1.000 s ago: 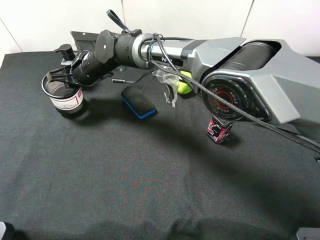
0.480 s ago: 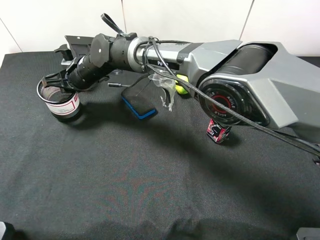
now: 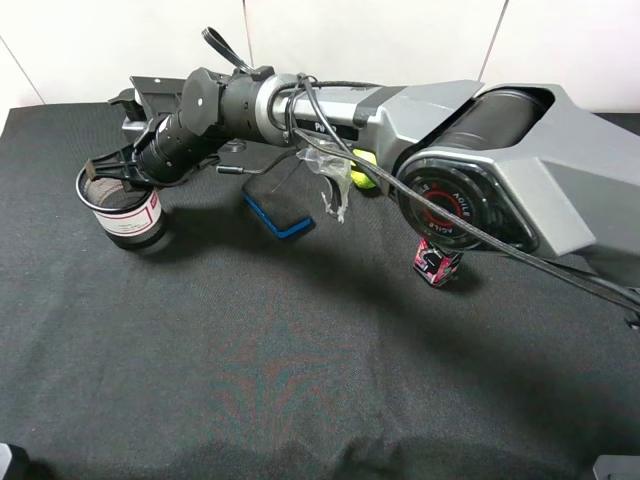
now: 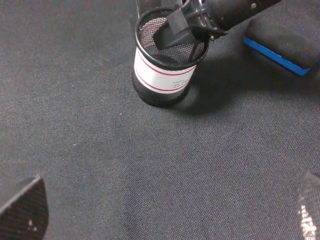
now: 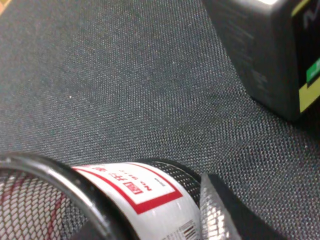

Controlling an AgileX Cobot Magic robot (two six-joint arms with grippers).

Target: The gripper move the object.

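Note:
The object, a black wire-mesh pen cup (image 3: 130, 212) with a white, red-bordered label, stands upright on the black cloth at the far left. My right gripper (image 3: 108, 170) reaches across from the right and is shut on the cup's rim. In the left wrist view the cup (image 4: 161, 75) shows one finger inside it and one outside, at the gripper (image 4: 184, 31). The right wrist view shows the cup's label (image 5: 145, 192) close up beside a fingertip (image 5: 222, 212). My left gripper (image 4: 165, 207) is open and empty, well short of the cup.
A black eraser with a blue edge (image 3: 278, 200) lies right of the cup under the right arm. A lime (image 3: 365, 172) lies behind it, and crumpled clear plastic (image 3: 330, 185) hangs from the arm. A small red-black box (image 3: 436, 262) stands further right. A dark box (image 3: 160, 90) sits at the back left.
My right gripper has moved left and slightly toward the front, carrying the pen cup with it. The eraser, lime and small box have not moved.

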